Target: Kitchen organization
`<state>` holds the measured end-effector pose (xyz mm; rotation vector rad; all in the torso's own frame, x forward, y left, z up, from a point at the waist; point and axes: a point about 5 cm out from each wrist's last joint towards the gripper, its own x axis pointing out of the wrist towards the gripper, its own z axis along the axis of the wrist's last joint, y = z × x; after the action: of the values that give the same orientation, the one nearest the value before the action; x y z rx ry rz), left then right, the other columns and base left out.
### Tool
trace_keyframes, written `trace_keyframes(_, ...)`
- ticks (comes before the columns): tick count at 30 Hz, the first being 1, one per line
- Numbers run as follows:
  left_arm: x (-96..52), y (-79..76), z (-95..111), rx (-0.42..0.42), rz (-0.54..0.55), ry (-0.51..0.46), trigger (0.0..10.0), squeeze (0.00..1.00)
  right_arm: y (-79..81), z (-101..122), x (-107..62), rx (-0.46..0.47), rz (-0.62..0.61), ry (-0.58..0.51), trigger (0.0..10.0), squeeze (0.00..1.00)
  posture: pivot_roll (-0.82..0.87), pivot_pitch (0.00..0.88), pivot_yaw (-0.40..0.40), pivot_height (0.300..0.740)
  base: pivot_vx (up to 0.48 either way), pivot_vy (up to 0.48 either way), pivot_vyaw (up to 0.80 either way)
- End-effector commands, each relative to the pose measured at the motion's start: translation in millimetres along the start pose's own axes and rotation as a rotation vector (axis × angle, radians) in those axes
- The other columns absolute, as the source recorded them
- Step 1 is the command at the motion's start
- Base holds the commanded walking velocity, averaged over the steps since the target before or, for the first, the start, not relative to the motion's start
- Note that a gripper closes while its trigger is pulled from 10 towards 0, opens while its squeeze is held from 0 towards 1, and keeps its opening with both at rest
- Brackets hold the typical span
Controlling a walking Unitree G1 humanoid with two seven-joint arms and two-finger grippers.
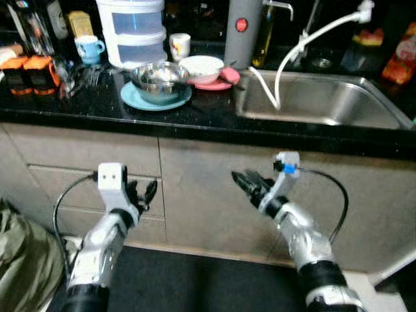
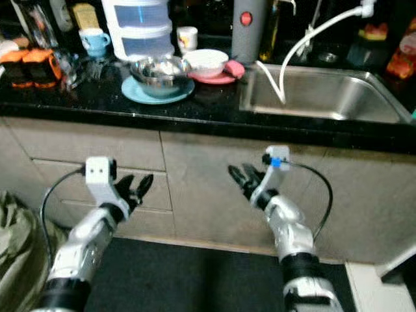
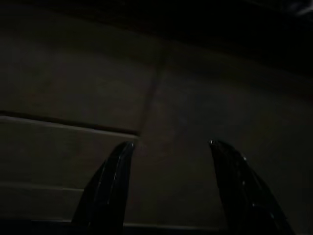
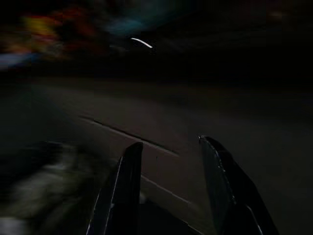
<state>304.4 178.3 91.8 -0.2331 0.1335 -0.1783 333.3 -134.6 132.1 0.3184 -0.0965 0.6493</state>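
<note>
Counter: glossy black stone worktop, running across, dimly lit (specks of reflected light).
Cabinets: flat grey-beige cupboard fronts below, a drawer seam at left.
Basin: stainless steel sink set into the right part.
Floor: dark mat at the cabinet foot.

Home kitchen: sink, dish-laden counter.

No lettering, brand, number or sign is legible anywhere; the bottles and containers on the black stone counter are too blurred.
</note>
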Motion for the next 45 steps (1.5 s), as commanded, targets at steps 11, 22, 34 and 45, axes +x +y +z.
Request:
trace_keyframes(11, -10.2, -9.0, 1.7, 0.064, -0.033, -0.008, 10.0, 0.0, 51.7, 107.4, -8.7, 0.293, 0.61, -0.407, 10.0, 0.0, 0.16, 0.0, -0.019, 0.74, 0.391, 0.0, 0.0)
trace_keyframes(22, -56.2, -55.1, -3.0, 0.052, -0.293, 0.006, 10.0, 0.0, 76.6, 121.6, -8.6, 0.166, 0.705, -0.345, 10.0, 0.0, 0.18, 0.0, -0.021, 0.74, 0.386, 0.0, 0.0)
trace_keyframes(34, -92.8, -95.0, -2.0, 0.056, -0.587, 0.047, 10.0, 0.0, 38.0, 136.5, -11.3, 0.057, 0.487, -0.329, 10.0, 0.0, 0.18, 0.0, -0.032, 0.74, 0.379, 0.0, 0.0)
trace_keyframes(45, -99.6, -105.1, 17.5, 0.129, -0.6, 0.032, 10.0, 0.0, 14.8, 137.2, -46.6, 0.02, 0.487, -0.267, 10.0, 0.57, 0.18, 0.0, -0.029, 0.74, 0.0, 0.0, 0.0)
